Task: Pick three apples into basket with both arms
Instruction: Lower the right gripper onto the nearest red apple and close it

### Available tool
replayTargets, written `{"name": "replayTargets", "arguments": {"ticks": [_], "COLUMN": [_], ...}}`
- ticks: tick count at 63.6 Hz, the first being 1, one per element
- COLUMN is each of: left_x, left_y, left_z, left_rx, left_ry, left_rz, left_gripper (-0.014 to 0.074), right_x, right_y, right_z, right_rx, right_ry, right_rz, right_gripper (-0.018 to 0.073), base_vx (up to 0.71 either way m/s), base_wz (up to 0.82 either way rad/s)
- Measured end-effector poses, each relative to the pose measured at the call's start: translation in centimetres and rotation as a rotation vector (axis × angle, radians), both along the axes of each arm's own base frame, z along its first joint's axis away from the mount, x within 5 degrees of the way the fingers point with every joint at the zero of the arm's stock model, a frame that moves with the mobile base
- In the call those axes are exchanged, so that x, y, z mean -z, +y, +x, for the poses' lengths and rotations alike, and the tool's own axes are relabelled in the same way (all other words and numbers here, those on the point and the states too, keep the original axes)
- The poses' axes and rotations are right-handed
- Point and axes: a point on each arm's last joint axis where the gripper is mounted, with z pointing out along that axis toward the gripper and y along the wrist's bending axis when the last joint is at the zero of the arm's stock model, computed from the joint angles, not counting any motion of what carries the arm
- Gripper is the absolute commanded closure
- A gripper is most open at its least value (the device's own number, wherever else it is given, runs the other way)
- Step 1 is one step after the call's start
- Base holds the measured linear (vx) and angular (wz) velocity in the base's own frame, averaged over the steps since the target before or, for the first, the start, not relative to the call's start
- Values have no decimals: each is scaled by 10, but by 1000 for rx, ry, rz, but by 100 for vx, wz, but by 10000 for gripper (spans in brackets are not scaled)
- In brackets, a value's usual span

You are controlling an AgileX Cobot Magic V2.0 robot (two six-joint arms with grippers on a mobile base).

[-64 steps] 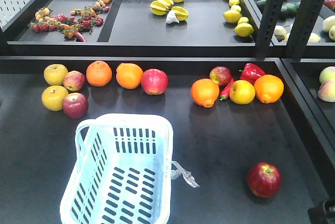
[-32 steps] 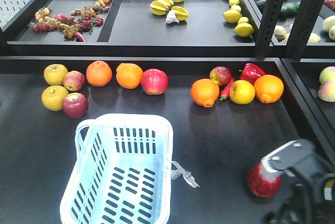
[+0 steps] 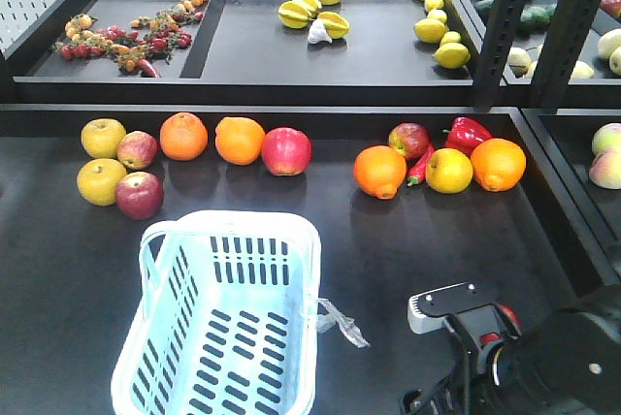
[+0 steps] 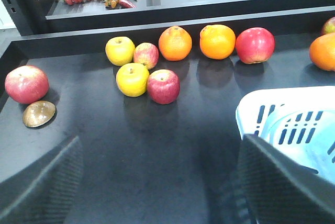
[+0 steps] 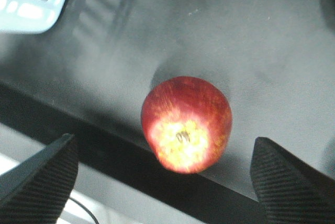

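Right gripper (image 5: 163, 139) gapes above red, yellow-centred apple (image 5: 186, 124).

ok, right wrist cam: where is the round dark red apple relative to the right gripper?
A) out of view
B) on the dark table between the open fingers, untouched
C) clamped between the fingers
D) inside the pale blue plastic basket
B: in the right wrist view the dark red apple lies on the dark table with clear gaps to both spread fingers of the right gripper; the pale blue plastic basket is empty.
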Motion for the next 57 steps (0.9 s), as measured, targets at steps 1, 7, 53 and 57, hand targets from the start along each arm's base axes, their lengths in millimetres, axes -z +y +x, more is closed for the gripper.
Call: {"name": "replayTargets", "arguments": {"ticks": [1,7,53,57], "left_x": [0,0,0,0], "left_y": [0,0,0,0], "left_z": [0,0,0,0], "left_rx": [0,0,0,0], "left_ry": [0,0,1,1], "left_rz": [0,0,0,0], "left_gripper": [9,9,9,9], "right_x": [1,9,76,79], "right_y": [0,2,9,10], "right_z": [1,4,21,21], "right_rx": [6,28,121,130], "right_ry": [1,16,154,166], "right_rz": [0,-10,-127,-128], "right_gripper": [-71,-71,-58,-53], "base_vx": [0,0,0,0], "base_wz": [0,0,0,0]}}
